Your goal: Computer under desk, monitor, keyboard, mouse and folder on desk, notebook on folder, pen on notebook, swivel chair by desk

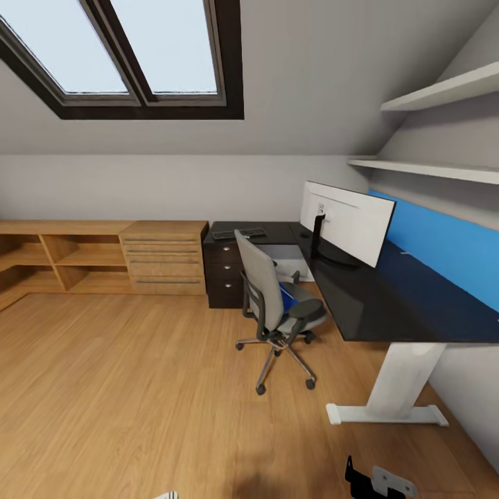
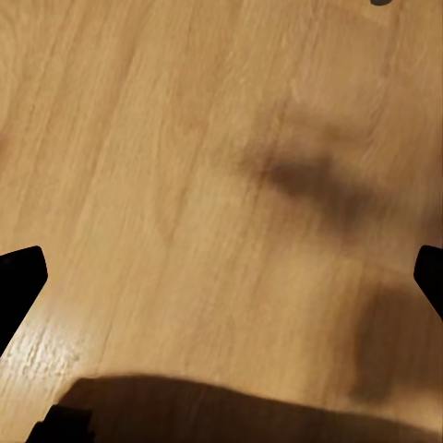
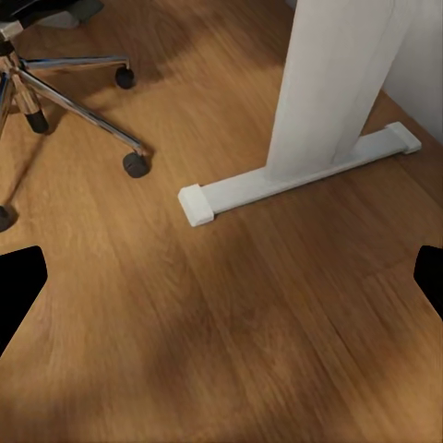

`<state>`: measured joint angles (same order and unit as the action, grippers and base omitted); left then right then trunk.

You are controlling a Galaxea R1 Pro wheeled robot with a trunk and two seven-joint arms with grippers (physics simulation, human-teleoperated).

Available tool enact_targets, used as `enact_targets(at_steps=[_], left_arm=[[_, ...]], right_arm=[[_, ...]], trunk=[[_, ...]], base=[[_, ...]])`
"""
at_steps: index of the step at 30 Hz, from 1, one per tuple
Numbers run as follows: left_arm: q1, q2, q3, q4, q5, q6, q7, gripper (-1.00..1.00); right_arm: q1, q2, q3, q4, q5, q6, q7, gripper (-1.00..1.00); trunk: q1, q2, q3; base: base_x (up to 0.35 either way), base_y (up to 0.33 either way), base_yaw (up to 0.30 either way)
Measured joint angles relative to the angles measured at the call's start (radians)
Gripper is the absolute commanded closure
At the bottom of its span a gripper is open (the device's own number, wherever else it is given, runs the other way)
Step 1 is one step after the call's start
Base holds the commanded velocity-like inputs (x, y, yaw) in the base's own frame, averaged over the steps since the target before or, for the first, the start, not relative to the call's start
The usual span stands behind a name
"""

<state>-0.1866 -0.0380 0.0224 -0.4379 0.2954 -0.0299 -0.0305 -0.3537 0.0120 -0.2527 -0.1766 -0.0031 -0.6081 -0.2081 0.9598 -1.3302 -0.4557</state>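
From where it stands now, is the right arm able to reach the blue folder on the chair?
Probably not: the right gripper hangs low near the floor, and the folder sits across open floor on the swivel chair.

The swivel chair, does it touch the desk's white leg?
Apart. In the right wrist view, bare floor lies between the chair's casters and the leg's foot.

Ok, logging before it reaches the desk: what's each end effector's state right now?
Left end effector: open, holding nothing, over bare floor.
Right end effector: open, holding nothing, near the desk's white leg.
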Motion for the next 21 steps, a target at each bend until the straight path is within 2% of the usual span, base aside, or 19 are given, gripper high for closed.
enact_targets(at_steps=[21], left_arm=[[0.0,0.0,0.0,0.0,0.0,0.0,0.001,-1.0]], right_arm=[[0.0,0.001,0.004,0.001,0.002,0.0,0.0,-1.0]], trunk=[[0.081,-0.147,-0.066]], base=[[0.0,0.0,0.0]])
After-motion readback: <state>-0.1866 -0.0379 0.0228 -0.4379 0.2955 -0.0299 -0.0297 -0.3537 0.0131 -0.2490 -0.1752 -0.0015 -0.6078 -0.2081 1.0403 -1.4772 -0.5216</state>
